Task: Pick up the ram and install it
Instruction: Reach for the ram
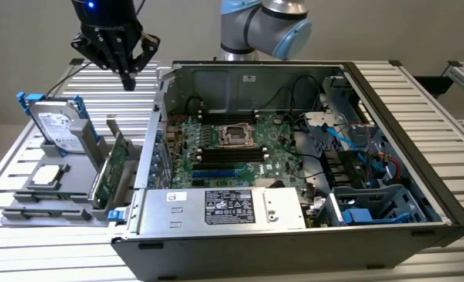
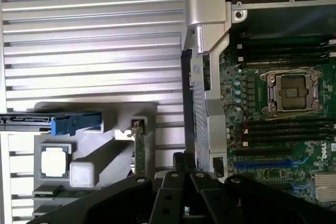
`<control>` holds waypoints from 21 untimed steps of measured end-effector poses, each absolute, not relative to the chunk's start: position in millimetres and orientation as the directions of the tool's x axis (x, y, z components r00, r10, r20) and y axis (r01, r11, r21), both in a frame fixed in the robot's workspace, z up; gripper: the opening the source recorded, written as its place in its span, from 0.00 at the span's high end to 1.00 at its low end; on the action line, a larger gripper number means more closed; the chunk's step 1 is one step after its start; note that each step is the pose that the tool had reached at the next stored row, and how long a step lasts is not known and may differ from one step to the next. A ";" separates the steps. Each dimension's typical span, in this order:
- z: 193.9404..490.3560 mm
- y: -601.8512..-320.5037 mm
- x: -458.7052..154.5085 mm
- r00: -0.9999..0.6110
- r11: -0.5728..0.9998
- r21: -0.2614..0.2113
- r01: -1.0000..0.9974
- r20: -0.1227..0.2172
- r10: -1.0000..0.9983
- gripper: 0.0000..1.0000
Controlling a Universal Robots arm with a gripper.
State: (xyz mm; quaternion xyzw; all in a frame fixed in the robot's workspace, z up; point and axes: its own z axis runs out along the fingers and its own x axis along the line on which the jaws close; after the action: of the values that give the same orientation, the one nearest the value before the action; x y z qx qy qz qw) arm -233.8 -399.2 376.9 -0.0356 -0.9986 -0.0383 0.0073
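Jaws closed and empty, the gripper [image 1: 128,82] hangs at the exterior view's upper left; the ram [image 2: 63,192] sits slotted in the gray parts holder [image 1: 20,218] at lower left, apparently presented for grasping.

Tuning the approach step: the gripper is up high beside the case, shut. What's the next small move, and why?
Probably shift the gripper across over the gray holder, toward what looks like the ram just past the processor. It hangs shut and empty above the table, off the holder's side nearest the case, not yet over the stick.
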 end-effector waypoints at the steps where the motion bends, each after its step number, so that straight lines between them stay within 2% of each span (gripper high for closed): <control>1: 376.4 -399.7 -237.0 -0.997 0.995 0.076 0.071 0.017 0.070 0.89; 21: 371.8 -422.8 -319.9 -0.997 0.995 0.076 0.071 0.017 0.070 0.89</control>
State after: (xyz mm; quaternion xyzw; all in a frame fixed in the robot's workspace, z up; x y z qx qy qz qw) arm -319.9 -422.8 371.8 -0.0352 -0.9986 -0.0383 0.0073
